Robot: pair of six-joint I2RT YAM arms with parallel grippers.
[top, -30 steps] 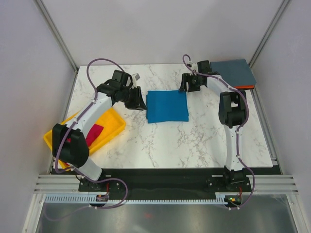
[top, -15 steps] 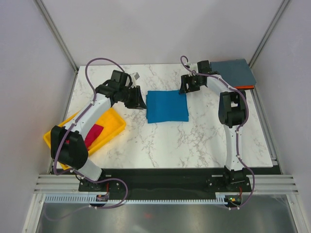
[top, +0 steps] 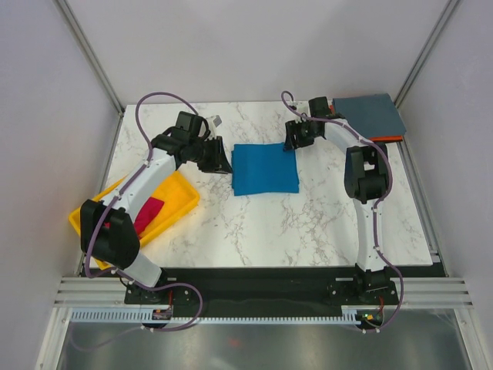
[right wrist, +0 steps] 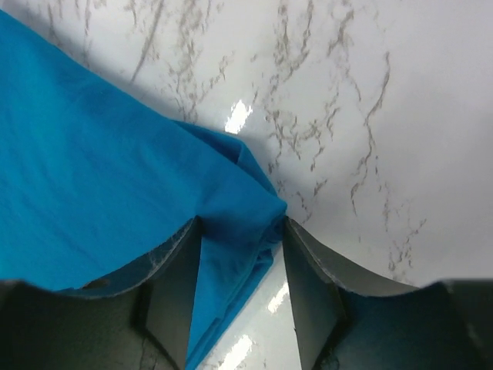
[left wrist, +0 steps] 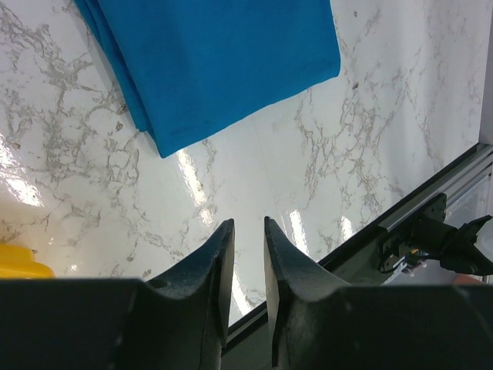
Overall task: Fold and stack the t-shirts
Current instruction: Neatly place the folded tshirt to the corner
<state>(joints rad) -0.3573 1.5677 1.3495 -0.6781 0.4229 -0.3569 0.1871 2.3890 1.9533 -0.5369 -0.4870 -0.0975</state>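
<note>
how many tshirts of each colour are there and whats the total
bright blue t-shirt: 1
slate grey-blue t-shirt: 1
orange t-shirt, only an edge showing: 1
magenta-red t-shirt: 1
total: 4

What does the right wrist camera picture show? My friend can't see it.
The two dark fingers of the right hand sit on either side of a corner of the folded bright blue t-shirt, with cloth bunched between them. The shirt lies on a shiny white marble table.
</note>
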